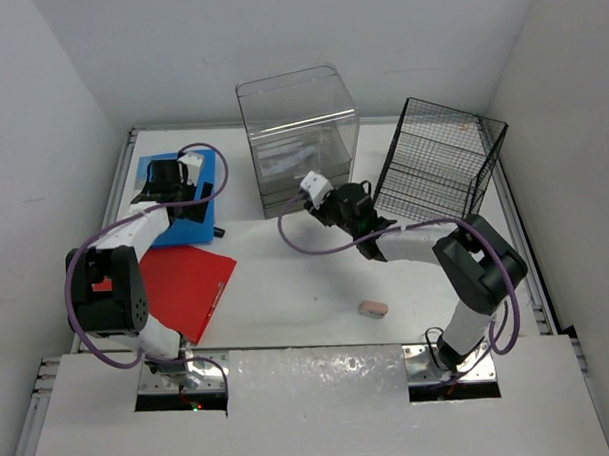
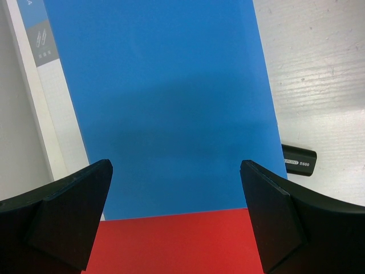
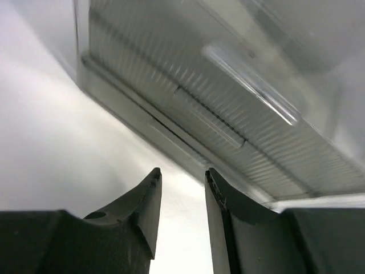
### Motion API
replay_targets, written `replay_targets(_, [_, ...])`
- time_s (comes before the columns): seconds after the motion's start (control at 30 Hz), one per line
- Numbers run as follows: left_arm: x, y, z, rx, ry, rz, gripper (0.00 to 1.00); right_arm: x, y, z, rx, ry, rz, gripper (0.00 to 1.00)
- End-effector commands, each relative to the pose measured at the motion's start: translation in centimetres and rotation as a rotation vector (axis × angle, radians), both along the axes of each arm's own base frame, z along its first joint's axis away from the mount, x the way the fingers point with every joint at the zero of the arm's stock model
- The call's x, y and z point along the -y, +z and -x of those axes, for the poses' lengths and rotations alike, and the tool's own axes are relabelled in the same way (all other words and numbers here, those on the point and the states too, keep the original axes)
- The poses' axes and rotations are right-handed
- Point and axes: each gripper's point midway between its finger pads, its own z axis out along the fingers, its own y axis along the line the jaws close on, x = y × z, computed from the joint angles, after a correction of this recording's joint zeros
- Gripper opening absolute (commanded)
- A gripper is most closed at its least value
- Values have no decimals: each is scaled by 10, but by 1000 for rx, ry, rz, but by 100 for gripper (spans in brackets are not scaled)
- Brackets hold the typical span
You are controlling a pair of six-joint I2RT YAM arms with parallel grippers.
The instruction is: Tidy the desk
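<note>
The large flat white bench [image 1: 307,288] is mid-tidy: right end effector [image 3: 182,174], slightly parted, empty, faces the clear plastic drawer box [image 1: 299,128], probably opening it next; left end effector [image 2: 175,165] gapes empty.

Clear drawer box [image 1: 299,138]: far edge of the counter [image 1: 287,289], about the middle; see-through walls, ribbed drawer front with a bar handle
Black wire rack [image 1: 437,161]: far right corner, tilted, just beside the clear box
Blue folder [image 2: 165,97]: flat at the far left corner
White sheet [image 2: 54,108]: shows along the blue folder's left edge, with a grey patch printed on it
Red folder [image 1: 191,282]: flat by the left edge, skewed, meeting the blue folder's near edge
Small black stick [image 2: 298,160]: white lettering, just beside the blue folder's right edge
Pink eraser [image 1: 372,308]: right of middle, close to the near edge, well apart from the rest
</note>
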Motion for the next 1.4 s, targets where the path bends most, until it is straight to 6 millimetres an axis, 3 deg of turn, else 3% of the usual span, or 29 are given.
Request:
replay_targets(0.0, [-7, 14, -6, 56, 8, -14, 93, 8, 3, -8, 371, 99, 463, 35])
replay_targets(0.1, [-7, 13, -6, 54, 6, -14, 93, 5, 10, -11, 547, 72, 585, 40])
replay_targets(0.2, [-7, 12, -5, 49, 4, -17, 94, 0, 26, -14, 628, 39, 589, 39])
replay_targets(0.33, [-7, 11, -5, 46, 3, -19, 93, -5, 30, -14, 718, 50, 664, 41])
replay_targets(0.37, [-8, 10, -5, 41, 2, -19, 94, -7, 21, -14, 726, 61, 698, 47])
replay_targets(0.4, [-8, 10, -5, 42, 1, -20, 94, -7, 26, -14, 756, 38, 706, 50])
replay_targets(0.47, [-7, 9, -5, 39, -2, -19, 94, -8, 26, -17, 799, 30, 776, 52])
replay_targets(0.6, [-6, 8, -5, 35, -8, -14, 94, -7, 24, -21, 825, -16, 835, 46])
replay_targets(1.37, [-5, 7, -4, 23, -19, -16, 94, -17, 5, -52, 787, 9, 943, 40])
